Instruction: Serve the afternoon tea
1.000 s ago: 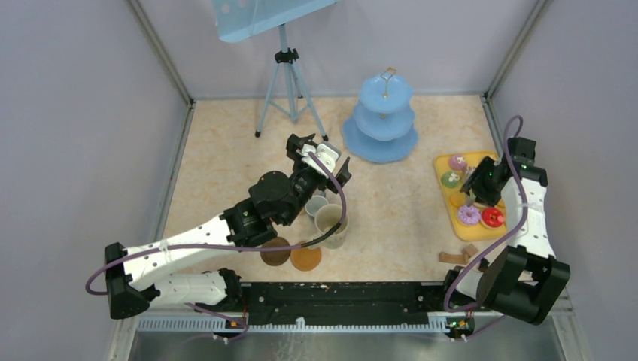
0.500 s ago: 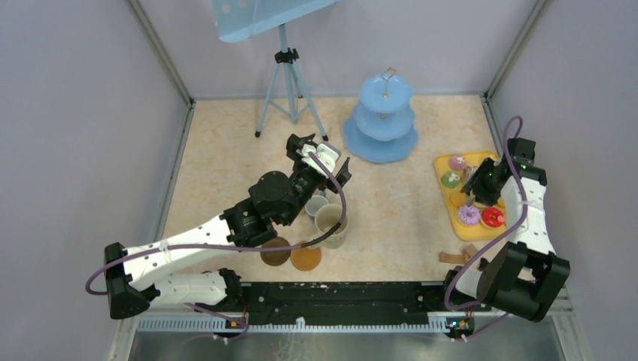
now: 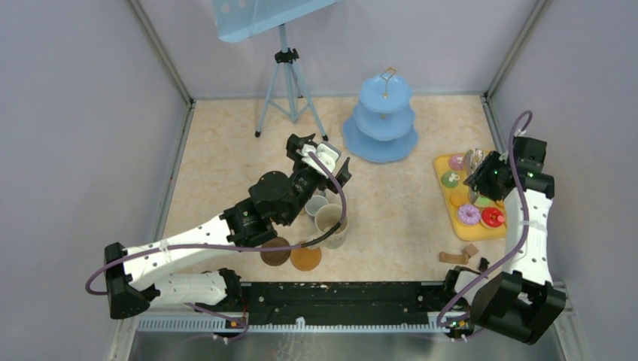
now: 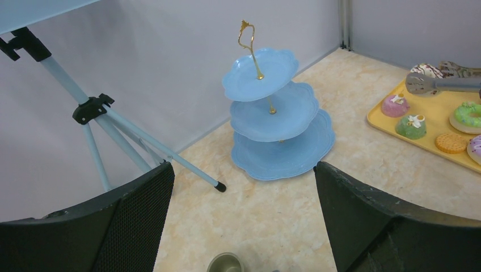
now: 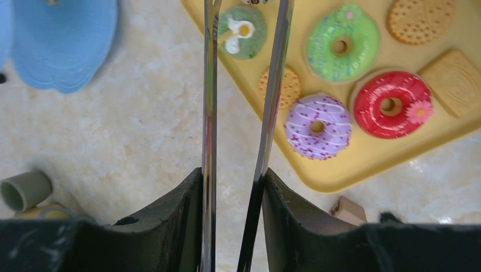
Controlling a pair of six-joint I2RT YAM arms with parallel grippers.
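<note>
The light-blue three-tier cake stand (image 3: 385,120) stands empty at the back and also shows in the left wrist view (image 4: 278,122). Toy cakes lie on the flat yellow tray (image 3: 442,182): a green donut (image 5: 342,42), a red donut (image 5: 391,105), a purple donut (image 5: 317,126) and a green cupcake (image 5: 241,31). My right gripper (image 3: 484,179) (image 5: 232,178) is shut on the metal tongs (image 5: 209,85), whose tips hang over the tray's far end (image 4: 420,85). My left gripper (image 3: 320,158) (image 4: 243,170) is open and empty above the large cream mug (image 3: 331,223) and a small grey mug (image 3: 316,204).
Two round brown coasters (image 3: 275,254) (image 3: 305,258) lie near the front by the mugs. A light-blue tripod (image 3: 290,83) stands at the back left. Small brown pieces (image 3: 451,256) lie in front of the tray. Grey walls enclose the table.
My right arm has lifted a little over the tray, carrying the tongs with it. The left arm has not moved.
</note>
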